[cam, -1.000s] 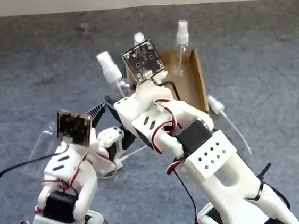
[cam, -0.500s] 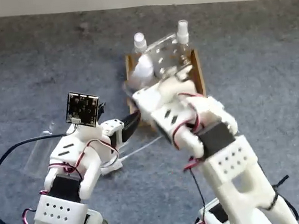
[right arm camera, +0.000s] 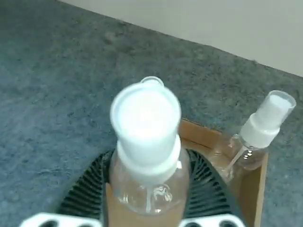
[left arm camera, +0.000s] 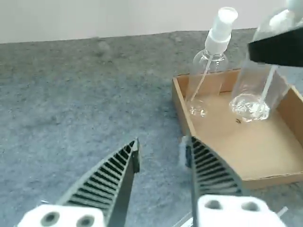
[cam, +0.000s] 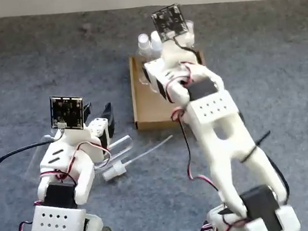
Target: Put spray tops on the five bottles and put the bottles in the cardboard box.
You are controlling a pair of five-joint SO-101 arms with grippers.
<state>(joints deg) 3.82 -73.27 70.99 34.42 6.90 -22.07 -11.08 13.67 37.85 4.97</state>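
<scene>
Right pincer (right arm camera: 147,189) clamped tight on capped bottle (right arm camera: 146,156) above cardboard box (cam: 153,107), 12 o'clock on tabletop (cam: 38,61) | left pincer (left arm camera: 161,142) partly open, empty, 9 o'clock | loose spray top (cam: 113,171) 7 o'clock of box.

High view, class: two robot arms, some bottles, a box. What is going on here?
The right hand grips a capped bottle above the cardboard box, beside another capped bottle standing in it. The left hand hangs open and empty near a loose spray top lying on the carpet.
</scene>
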